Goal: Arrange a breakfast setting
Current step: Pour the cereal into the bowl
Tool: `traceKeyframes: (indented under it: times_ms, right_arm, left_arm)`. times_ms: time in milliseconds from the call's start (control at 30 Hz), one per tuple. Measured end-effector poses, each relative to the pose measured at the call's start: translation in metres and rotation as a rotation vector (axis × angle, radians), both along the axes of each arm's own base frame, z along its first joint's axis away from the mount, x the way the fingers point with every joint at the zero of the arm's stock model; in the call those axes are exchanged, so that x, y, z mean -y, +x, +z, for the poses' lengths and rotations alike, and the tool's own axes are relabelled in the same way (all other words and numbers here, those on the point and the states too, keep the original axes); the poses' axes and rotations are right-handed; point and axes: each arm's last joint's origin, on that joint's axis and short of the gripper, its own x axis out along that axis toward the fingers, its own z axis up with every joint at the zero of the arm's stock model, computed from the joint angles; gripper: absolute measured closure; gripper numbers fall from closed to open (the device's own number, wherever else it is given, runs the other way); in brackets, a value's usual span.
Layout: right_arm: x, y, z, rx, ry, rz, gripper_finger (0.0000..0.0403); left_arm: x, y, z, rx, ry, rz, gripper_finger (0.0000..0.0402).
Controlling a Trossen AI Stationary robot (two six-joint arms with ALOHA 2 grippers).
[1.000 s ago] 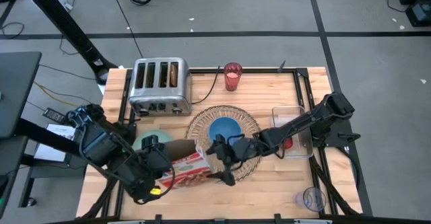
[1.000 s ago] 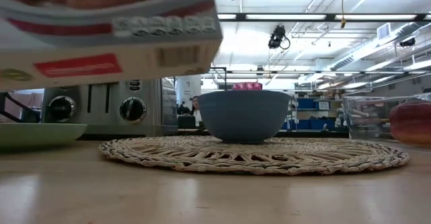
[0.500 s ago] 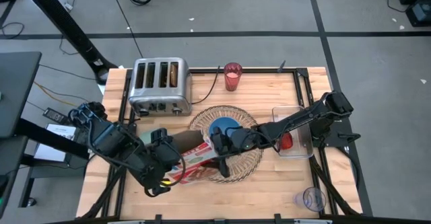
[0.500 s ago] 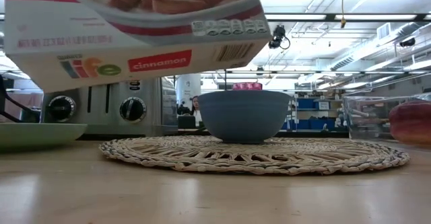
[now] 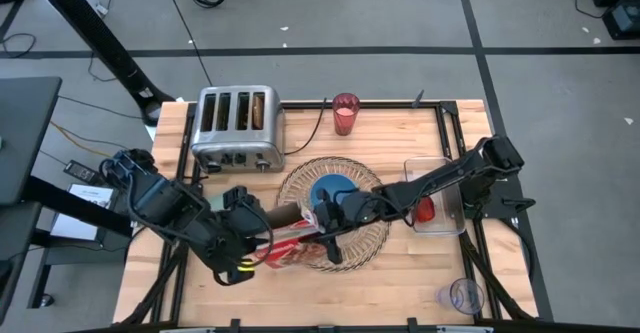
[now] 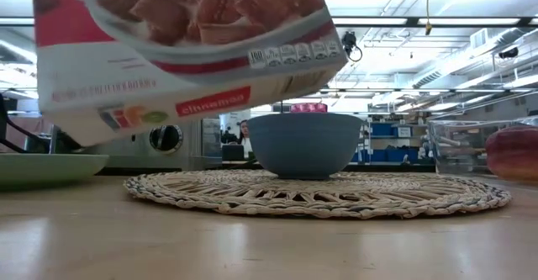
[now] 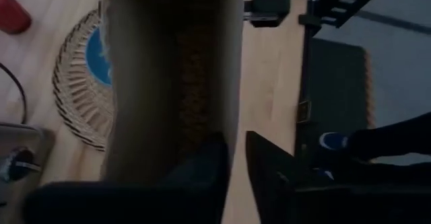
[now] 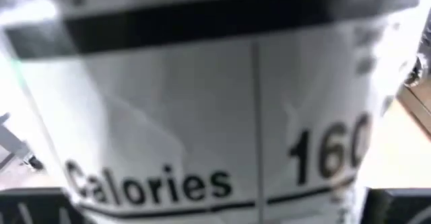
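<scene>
A cereal box (image 5: pixel 290 243) is held tilted above the table's near edge, its far end over the near-left rim of the wicker mat (image 5: pixel 370 188); in the low view the box (image 6: pixel 181 49) hangs clear of the wood, slanting, with its printed front toward the camera. The left gripper (image 5: pixel 250 235) is letting go of the box at the left end, its dark fingers (image 7: pixel 202 177) opening. The right gripper (image 5: pixel 328 235) is at the box's other end, by the mat, and its wrist view is filled by the box's panel (image 8: pixel 215 103); its fingers are closed on the box. The blue bowl (image 5: pixel 335 191) sits in the middle of the mat, just beyond the box. The green plate (image 6: pixel 42 169) rests on the table to the left of the mat. The red cup (image 5: pixel 345 114) stands at the far edge, right of the toaster (image 5: pixel 236 128). The red fruit (image 5: pixel 427 210) lies in the clear tray (image 5: pixel 440 168) to the right of the mat.
</scene>
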Motion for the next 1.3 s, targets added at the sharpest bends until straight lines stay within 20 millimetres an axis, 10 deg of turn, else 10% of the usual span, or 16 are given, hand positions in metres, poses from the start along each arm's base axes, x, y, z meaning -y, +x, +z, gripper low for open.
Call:
traceKeyframes:
  times_ms: [433,667,967,1300]
  right_arm:
    - [0.019,-0.054,0.068,0.021,-0.028,-0.007,0.0260]
    - [0.043,-0.117,0.131,0.167,0.038,-0.034,0.0261]
    - [0.068,-0.180,0.178,0.376,0.079,0.021,0.0261]
    - [0.071,-0.186,0.181,0.409,0.027,0.049,0.0261]
  left_arm:
    - [-0.065,-0.093,0.070,0.261,-0.370,0.064,0.0193]
    - [-0.089,-0.114,0.095,0.565,-0.153,0.104,0.0195]
    - [-0.084,-0.062,0.098,0.655,0.101,0.146,0.0189]
    - [-0.084,0.026,0.071,0.580,0.067,0.037,0.0095]
